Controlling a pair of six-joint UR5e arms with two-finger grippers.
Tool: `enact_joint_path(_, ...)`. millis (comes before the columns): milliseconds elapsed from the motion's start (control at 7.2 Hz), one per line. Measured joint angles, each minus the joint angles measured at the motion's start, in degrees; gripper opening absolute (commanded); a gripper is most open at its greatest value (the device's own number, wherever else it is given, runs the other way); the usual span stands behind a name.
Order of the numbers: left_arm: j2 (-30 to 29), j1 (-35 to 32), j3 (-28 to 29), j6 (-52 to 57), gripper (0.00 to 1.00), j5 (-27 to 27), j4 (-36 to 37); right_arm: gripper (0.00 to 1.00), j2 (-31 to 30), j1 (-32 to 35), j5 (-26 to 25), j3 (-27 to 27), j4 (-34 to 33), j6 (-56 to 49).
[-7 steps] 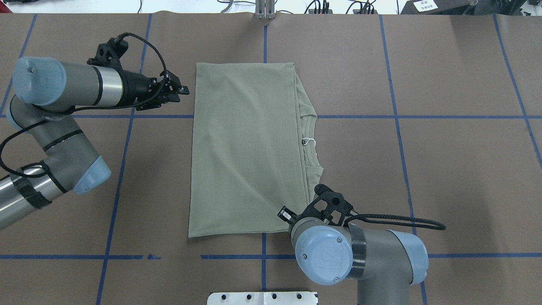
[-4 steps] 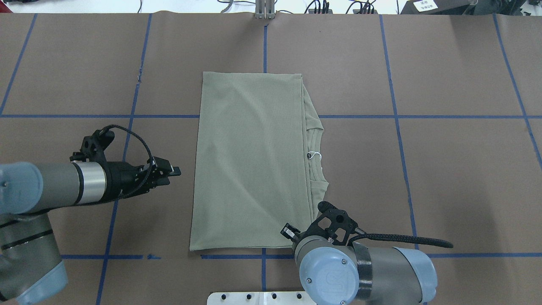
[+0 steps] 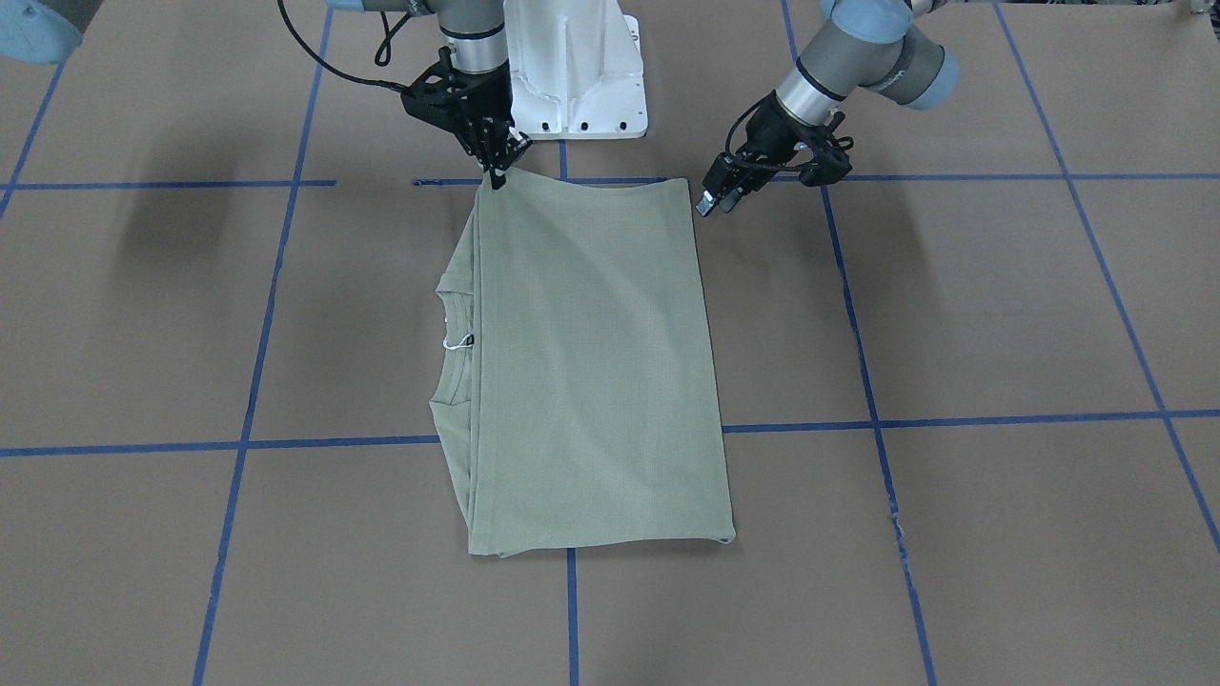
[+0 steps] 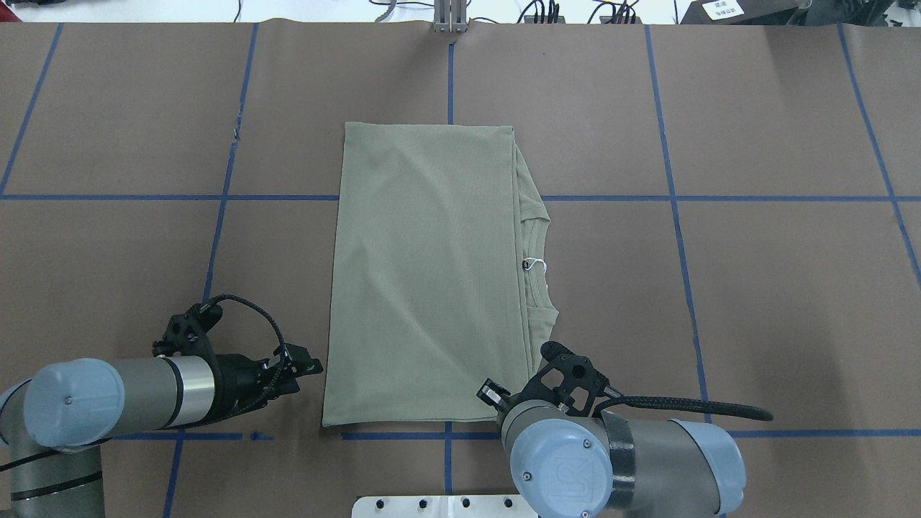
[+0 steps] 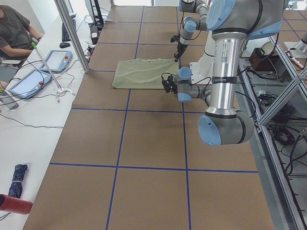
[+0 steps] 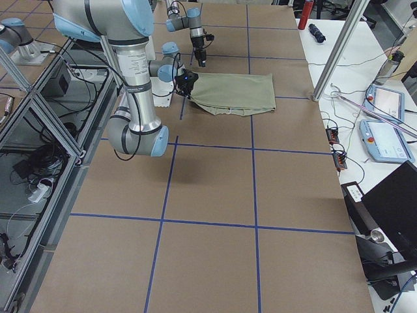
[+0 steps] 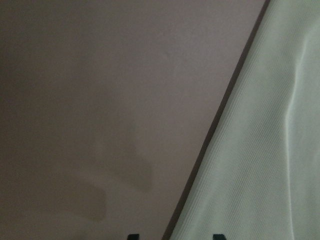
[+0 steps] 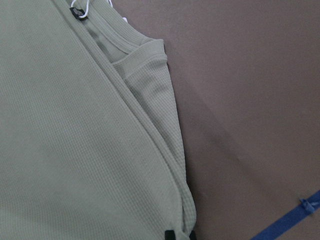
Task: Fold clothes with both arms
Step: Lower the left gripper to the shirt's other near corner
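Note:
The sage-green shirt (image 4: pixel 424 273) lies flat on the brown table, folded into a long rectangle. Its ribbed collar (image 4: pixel 536 244) and white tag string (image 4: pixel 534 264) peek out on the right side. My left gripper (image 4: pixel 314 368) is open and empty, just left of the shirt's near-left corner. In the left wrist view (image 7: pixel 173 236) the shirt's edge (image 7: pixel 215 140) runs between its fingertips. My right gripper (image 3: pixel 497 178) is shut on the shirt's near-right corner. The right wrist view (image 8: pixel 180 235) shows it too. In the overhead view my own wrist hides it.
The white pedestal base (image 3: pixel 572 67) stands just behind the shirt's near edge. Blue tape lines (image 4: pixel 669 198) grid the table. In the exterior left view a metal post (image 5: pixel 72 33), tablets (image 5: pixel 29 81) and a seated operator (image 5: pixel 14 28) are at the table's far side.
My left arm swung from the shirt's far-left side to its near-left corner. My right gripper and the shirt first shifted slightly toward me, then held still.

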Motion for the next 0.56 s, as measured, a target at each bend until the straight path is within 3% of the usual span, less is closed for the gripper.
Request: enact_joint_path(556, -3.40, 3.49, -0.17, -6.04, 0.58, 0.11, 6.56, 0.00, 0.12, 0.02, 0.09, 0.42, 0.00, 0.00)
